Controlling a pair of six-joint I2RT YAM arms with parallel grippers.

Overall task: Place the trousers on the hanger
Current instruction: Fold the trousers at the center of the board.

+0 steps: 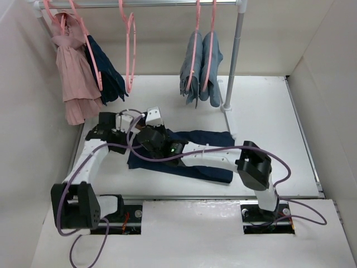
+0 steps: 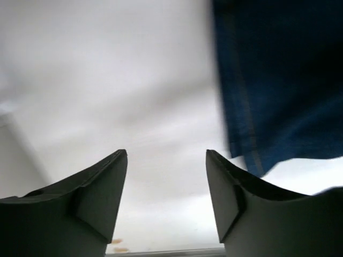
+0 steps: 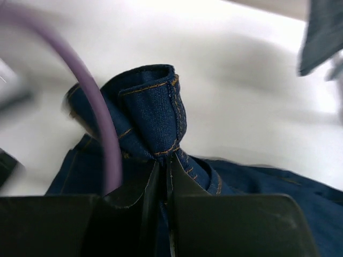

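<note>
Now | right claw [image 3: 164,160]: clamped shut on a bunched fold of the trousers [image 3: 150,107] | left claw [image 2: 166,155]: open, empty, just left of the cloth's edge | trousers: lying on tabletop [image 1: 268,123], long axis left-right | hanger [image 1: 130,53]: bare on rail [image 1: 156,3], beyond the trousers, likely nearer left arm

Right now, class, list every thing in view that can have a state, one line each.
trousers, lying on the table, one fold pinched up
right tool, shut on the trousers
left tool, open, empty
hanger, hanging on the rail, bare
pale jeans, hung
pink garment, hung
dark navy garment, hung
</note>
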